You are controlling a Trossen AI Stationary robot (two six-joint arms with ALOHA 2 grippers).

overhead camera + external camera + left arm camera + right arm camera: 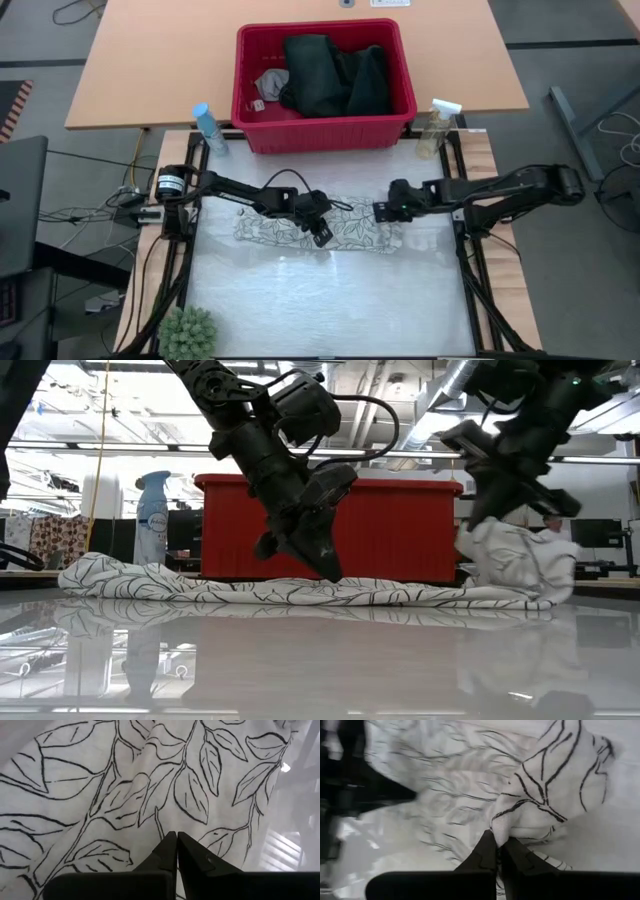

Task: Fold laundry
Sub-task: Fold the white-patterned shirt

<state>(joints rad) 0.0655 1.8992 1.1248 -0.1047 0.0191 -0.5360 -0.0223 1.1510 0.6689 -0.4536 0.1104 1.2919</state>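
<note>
Right gripper [382,211] pinches the leaf-print cloth [350,232] in front of the red basket [322,130], lifting its end; left gripper [322,236] hovers closed and empty above it. Folding's barely begun, I'd say. The jeans [335,75] and grey cloth [271,82] sit in the basket, unfolded.

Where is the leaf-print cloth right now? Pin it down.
In the high view the leaf-print cloth lies spread across the table's middle, just in front of the red basket, beneath the left gripper and the right gripper.
</note>
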